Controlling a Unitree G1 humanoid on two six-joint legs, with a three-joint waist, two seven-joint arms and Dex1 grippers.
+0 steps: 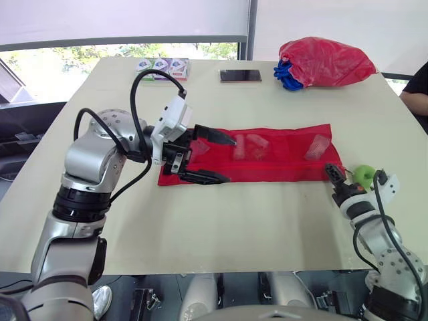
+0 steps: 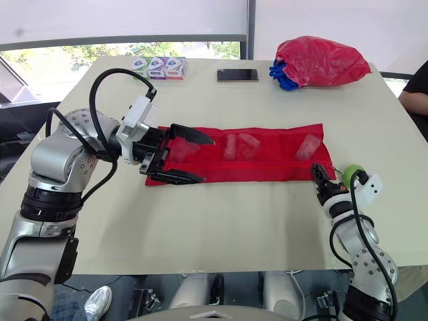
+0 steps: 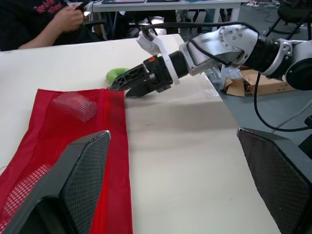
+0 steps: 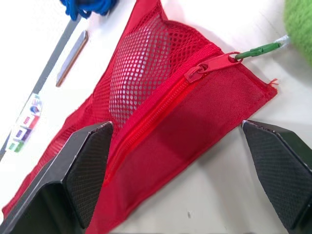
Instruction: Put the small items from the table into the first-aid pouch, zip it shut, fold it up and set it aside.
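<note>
- At the left end of the red mesh pouch (image 1: 281, 166), the left gripper (image 1: 231, 160) is spread wide. One black finger reaches over the mesh and the other lies along the pouch's near edge, with the pouch's end between them. I cannot tell whether either finger touches the fabric.
- The pouch lies flat and unfolded on the beige table (image 1: 234, 227), its long side running across in front of the robot.
- Inside the pouch, clear packets (image 1: 251, 146) show through the mesh near the middle, and one more sits toward the right end.
- Just off the pouch's near right corner, the right gripper (image 1: 332, 170) points at the pouch. In the right wrist view its fingers stand well apart and hold nothing.
- The zip slider (image 4: 197, 73) sits near the pouch's right end, with a green tag (image 4: 258, 50) trailing off it past the edge. The slider lies ahead of the right gripper, apart from both fingers.
- A green lump (image 1: 364, 175) rests just beyond the pouch's right end, beside the right gripper.
- Beyond the pouch's far edge and well apart from it lie a phone (image 1: 240, 75), a red bag (image 1: 326, 61) and some small cartons (image 1: 162, 67).
</note>
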